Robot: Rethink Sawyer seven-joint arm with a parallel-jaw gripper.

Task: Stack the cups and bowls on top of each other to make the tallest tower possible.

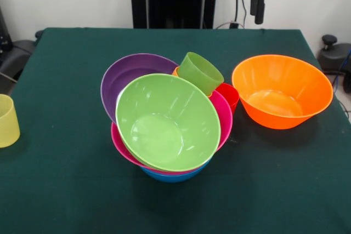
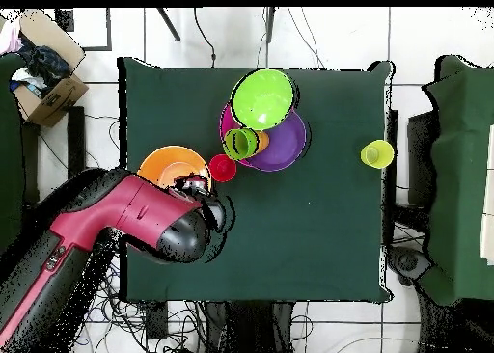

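While my red and black arm reaches in from the lower left of the overhead frame, my claw shows in the front view only as a dark piece hanging at the top edge, right of centre, and I cannot tell whether it is open or closed. From above, the arm's bulky end covers part of the glossy orange plastic bowl, which stands upright and alone on the dark green cloth surface, at centre right of the front frame.

At the middle of the front frame sits the multicoloured tower of plastic bowls and tumblers. A blue bowl peeks out at its bottom, with a pink bowl nested above it. The glossy lime green round bowl lies on top, tilted so that its mouth faces the lower part of the frame. Behind it, toward the upper left, the purple bowl leans with its rim raised. The small green tapered tumbler rests tipped at the upper right of the pile, over an orange tumbler of which only a sliver shows. The red tumbler stands just beside the pink bowl on its right, between the tower and the orange bowl.

Well apart, at the left edge of the front frame, the pale yellow translucent tumbler stands on the surface by itself.
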